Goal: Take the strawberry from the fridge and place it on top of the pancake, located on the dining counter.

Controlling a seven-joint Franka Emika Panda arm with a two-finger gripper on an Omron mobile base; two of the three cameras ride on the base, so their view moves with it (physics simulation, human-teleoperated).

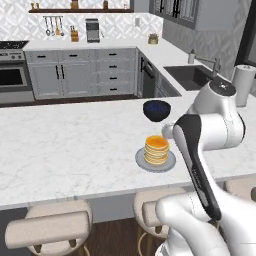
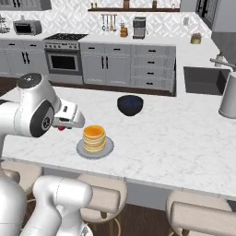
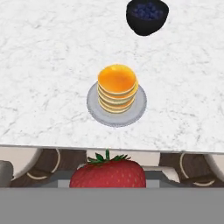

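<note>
The dining counter point(image 1: 60, 150) stretched white and veined across the simulated kitchen, its beige stools point(image 1: 50, 227) tucked below the near edge, as the robot's arm reached in over that edge. Near the middle sat a grey plate point(image 3: 94, 109) bearing the pancake point(image 3: 117, 89) stack, its top bare, with a dark bowl point(image 3: 147, 15) of what appeared to be blueberries (the fruit was too small to name with certainty) just beyond. The gripper point(image 2: 61, 126) was pinching the strawberry point(image 3: 108, 173), which hung short of the stack, over the counter's near edge. Fetching the berry appeared done; what remained was carrying it above the stack, lowering it and letting go.
</note>
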